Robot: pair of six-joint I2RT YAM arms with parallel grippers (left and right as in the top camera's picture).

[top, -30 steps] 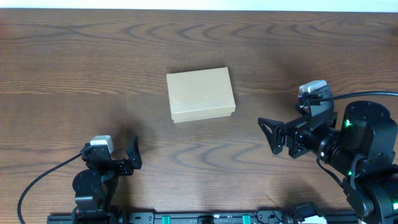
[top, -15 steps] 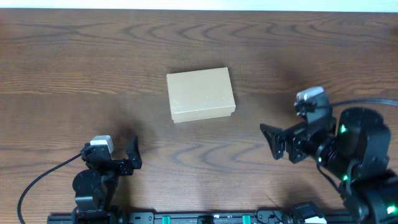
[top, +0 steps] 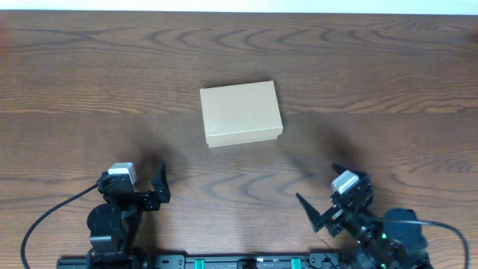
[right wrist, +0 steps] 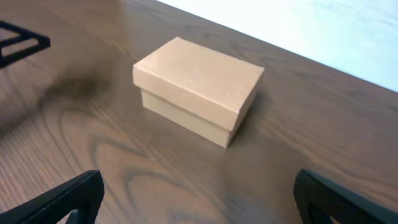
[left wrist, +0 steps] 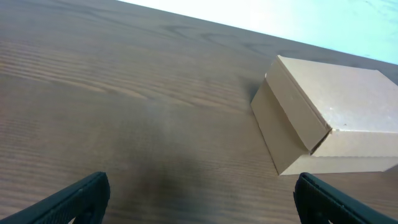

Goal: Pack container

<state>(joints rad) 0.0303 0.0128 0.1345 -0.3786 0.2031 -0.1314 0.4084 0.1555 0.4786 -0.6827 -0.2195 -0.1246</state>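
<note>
Cardboard container [top: 240,113] (closed; contents hidden)

1. The closed container [top: 240,113] stands at the centre of the overhead frame, the only obstacle on the table [top: 89,90].
2. Bare wood rings it on every side.
3. The left gripper [top: 163,184] and right gripper [top: 317,183], jaws spread, sit near the lower edge, well apart from it.
</note>
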